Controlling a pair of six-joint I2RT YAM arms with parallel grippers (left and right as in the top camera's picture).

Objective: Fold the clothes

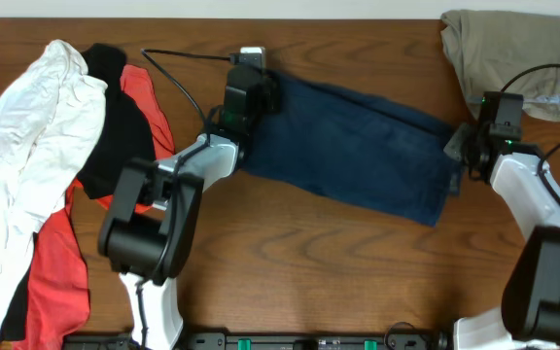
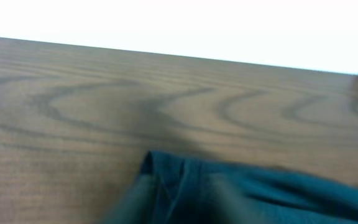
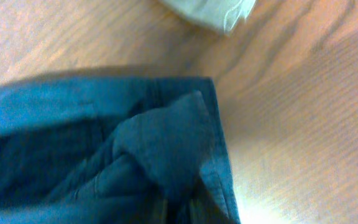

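While the navy shorts (image 1: 358, 146) lie across the table (image 1: 309, 277), left gripper (image 1: 253, 86) at their far-left corner and right gripper (image 1: 458, 146) at their right edge (clamped or released: cannot tell), step reads as mid-fold; next needs both ends moved together

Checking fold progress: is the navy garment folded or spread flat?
Folded: the navy garment lies as a narrow band; the right wrist view shows doubled layers.

No legible text, label, brand, number or sign in any view. On the navy shorts (image 1: 358, 146), no readable tag or print. Wrist views blurred.
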